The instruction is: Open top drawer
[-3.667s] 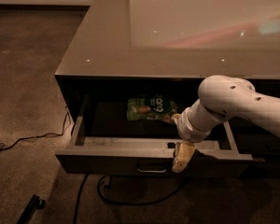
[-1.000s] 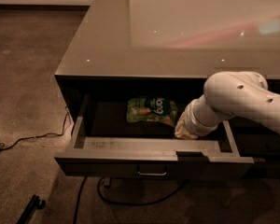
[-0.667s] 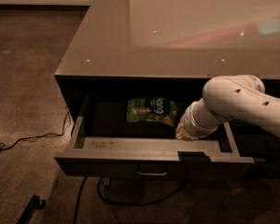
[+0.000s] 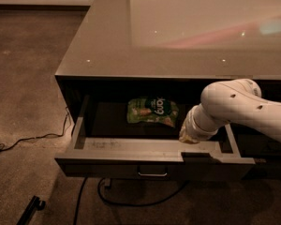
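The top drawer stands pulled out from under the counter, its dark front towards me, with a small metal loop handle at centre. A green snack bag lies inside towards the back. My gripper hangs at the end of the white arm, which comes in from the right. It sits just above the drawer's right inner part, behind the front panel and right of the bag. It is off the handle.
A glossy countertop overhangs the drawer. Black cables run over the carpet at left and under the drawer. A dark bar-shaped object lies at the bottom left. Open carpet lies to the left.
My gripper has shifted only a little and is above the drawer's right inner part. The drawer has stayed pulled out; the bag has not moved.
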You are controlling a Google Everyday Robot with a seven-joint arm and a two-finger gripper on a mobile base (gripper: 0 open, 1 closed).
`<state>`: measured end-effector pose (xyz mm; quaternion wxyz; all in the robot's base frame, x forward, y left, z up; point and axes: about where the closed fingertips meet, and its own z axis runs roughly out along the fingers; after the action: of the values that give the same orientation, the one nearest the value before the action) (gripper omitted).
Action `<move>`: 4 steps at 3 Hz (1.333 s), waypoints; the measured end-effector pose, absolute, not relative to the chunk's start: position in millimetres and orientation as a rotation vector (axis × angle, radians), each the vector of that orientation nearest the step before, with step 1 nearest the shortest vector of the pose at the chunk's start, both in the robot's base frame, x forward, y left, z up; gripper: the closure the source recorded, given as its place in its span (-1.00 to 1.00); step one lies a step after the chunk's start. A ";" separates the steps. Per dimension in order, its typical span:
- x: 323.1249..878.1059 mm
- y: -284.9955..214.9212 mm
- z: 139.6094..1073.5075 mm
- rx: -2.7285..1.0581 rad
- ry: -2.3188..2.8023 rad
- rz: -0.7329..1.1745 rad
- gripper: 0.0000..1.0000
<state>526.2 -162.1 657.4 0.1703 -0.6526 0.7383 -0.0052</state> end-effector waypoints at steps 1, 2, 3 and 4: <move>520.4 -167.2 648.6 -1.864 2.117 -0.011 1.00; 507.3 -168.4 648.4 -1.880 2.137 -0.021 1.00; 490.0 -168.4 653.7 -1.892 2.149 -0.034 1.00; 472.4 -169.5 656.8 -1.904 2.162 -0.032 1.00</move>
<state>472.4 -169.5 656.8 0.1298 -0.6553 0.7440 -0.0109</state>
